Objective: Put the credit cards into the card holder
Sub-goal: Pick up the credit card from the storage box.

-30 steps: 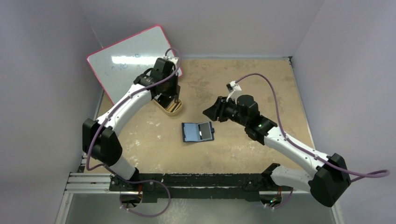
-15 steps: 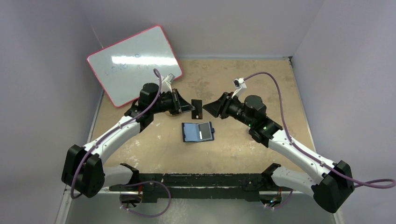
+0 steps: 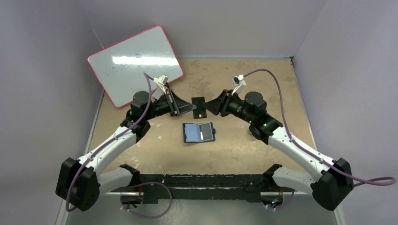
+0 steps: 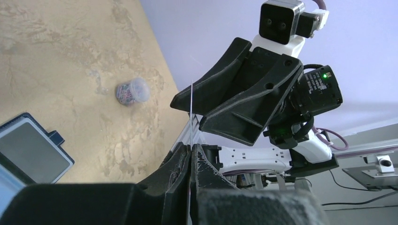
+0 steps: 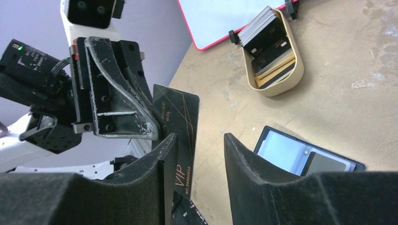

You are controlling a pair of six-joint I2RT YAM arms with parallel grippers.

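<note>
Over that tan table [image 3: 244, 150] your left gripper [image 3: 190, 108] pinched the black card [image 5: 180, 117], probably so your partly open right gripper [image 5: 199, 140] could grab it.

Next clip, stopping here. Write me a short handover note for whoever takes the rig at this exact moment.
Left claw: shut on a dark card, held up in the air over the table.
Right claw: open, with the card's free end in its gap, not gripped.
Card holder: lies open on the table near them; a grey card appears to sit in one half.
Gold tin: holds more cards.
Done: one card apparently in, another up in the air.
Left: finish the hand-over, pocket this card, then the ones in the tin.
</note>
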